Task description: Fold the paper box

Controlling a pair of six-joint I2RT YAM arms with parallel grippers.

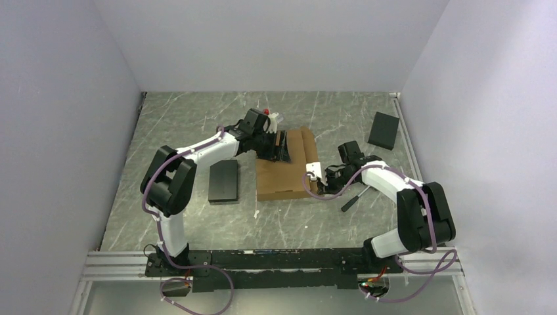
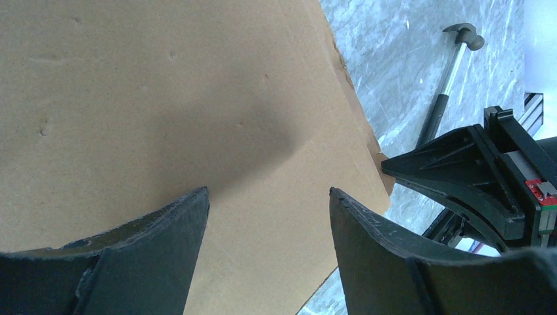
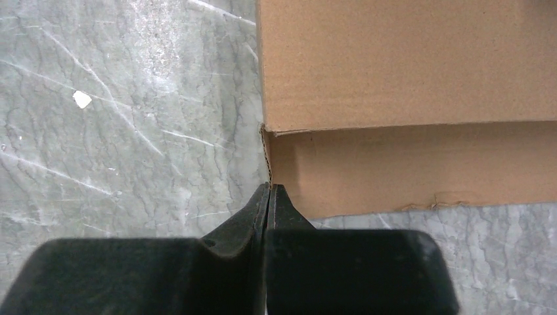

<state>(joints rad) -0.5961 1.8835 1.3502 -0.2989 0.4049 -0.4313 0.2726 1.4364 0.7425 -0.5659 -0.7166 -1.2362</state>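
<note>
- My left gripper point(image 2: 269, 197) gapes wide over the paper box point(image 2: 164, 98) panel, ready to press it.
- My right gripper point(image 3: 269, 191) is pinched shut on the thin cardboard edge at the box corner, likely bracing it.

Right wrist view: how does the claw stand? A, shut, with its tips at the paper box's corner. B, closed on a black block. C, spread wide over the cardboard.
A: the right claw shows its two fingers pressed together with no gap, their tips at the corner of the paper box.
</note>
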